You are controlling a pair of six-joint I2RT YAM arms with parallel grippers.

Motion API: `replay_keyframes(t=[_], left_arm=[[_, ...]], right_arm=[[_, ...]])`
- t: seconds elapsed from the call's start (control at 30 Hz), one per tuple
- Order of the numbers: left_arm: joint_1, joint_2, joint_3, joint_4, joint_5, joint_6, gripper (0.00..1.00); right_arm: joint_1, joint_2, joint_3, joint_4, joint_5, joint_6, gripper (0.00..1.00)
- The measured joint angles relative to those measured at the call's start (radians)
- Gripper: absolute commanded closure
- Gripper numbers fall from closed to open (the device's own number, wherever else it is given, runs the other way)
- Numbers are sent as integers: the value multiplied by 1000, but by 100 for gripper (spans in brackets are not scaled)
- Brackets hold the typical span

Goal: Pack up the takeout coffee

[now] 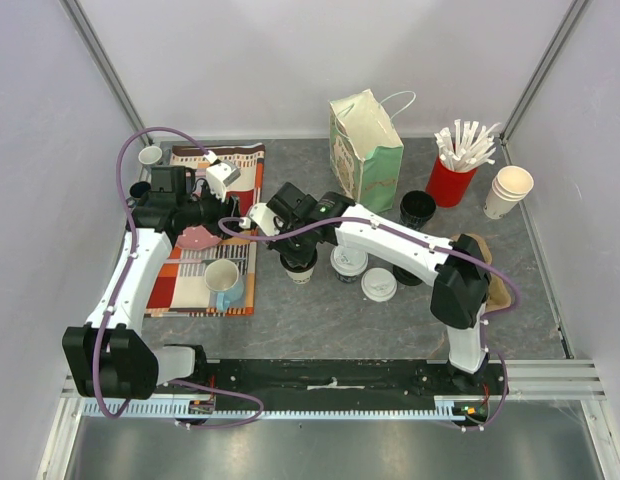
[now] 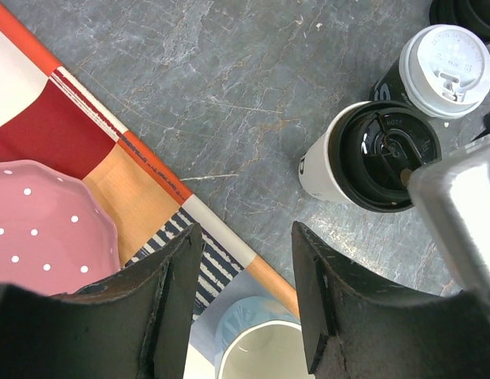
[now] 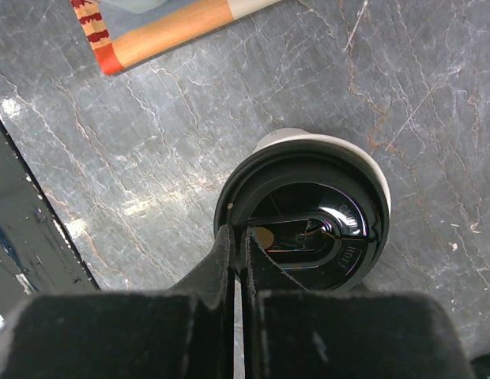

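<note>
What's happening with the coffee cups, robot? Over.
Left gripper open, empty. Right gripper shut at black-lidded cup rim. One white-lidded cup on table, unpacked. Bag upright behind it.

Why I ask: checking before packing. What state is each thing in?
Paper bag: upright, mouth open.
White-lidded cup: upright, lidded, outside bag.
Black-lidded cup: upright, lid on.
Black cup: upright, lidless.
Mug: upright, empty.
Left claw: open, empty.
Right claw: shut at black-lidded cup's rim.

rear: paper bag (image 1: 365,145) upright | right: red holder (image 1: 449,183) of white sticks | left: striped mat (image 1: 175,285) bearing pink dish (image 1: 198,238), blue mug (image 1: 225,282)
</note>
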Motion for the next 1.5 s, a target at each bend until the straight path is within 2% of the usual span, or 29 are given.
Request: replay_keyframes(t=[1.5], left_arm=[[0, 5, 0, 0, 3, 0, 44]], right_arm=[[-10, -6, -25, 11, -4, 11, 100]])
